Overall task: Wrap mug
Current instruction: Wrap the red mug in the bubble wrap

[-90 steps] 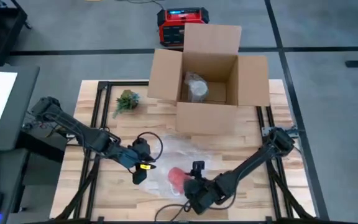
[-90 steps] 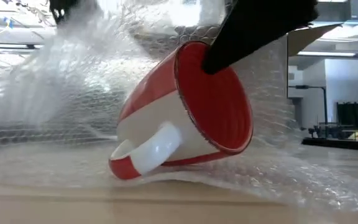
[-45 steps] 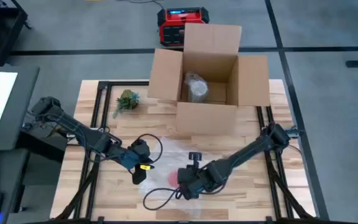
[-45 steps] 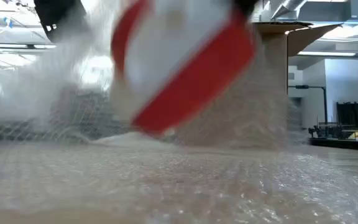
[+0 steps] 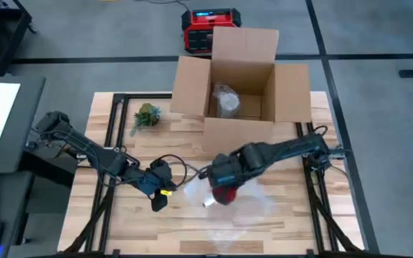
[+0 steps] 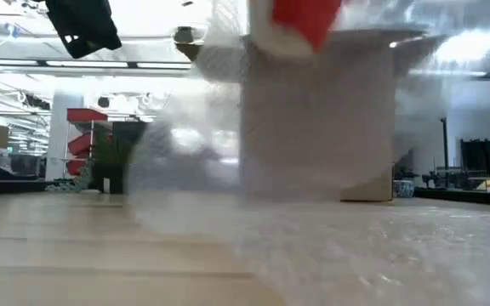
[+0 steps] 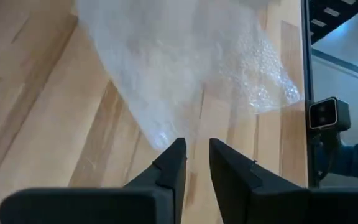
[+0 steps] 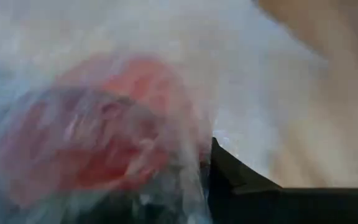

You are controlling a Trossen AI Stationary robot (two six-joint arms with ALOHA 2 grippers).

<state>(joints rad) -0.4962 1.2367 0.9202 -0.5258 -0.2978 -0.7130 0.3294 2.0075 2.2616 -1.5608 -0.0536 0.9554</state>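
**Mug lifted inside the bubble wrap**

The red mug hangs above the counter, clamped with bubble wrap in the right fingers. The left fingers, nearly closed and empty, hover beside the sheet's edge. Best to turn slowly, keeping the film taut. Beyond them, the cardboard box holds one wrapped bundle.

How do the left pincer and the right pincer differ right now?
The right pincer is shut on the red mug, lifted off the table with bubble wrap trailing; the left pincer holds nothing, its fingers slightly parted. The right pincer sits near the table's middle, below the cardboard box; the left pincer waits to the left of it, pointed at the wrap's edge. Both are over the wooden table.
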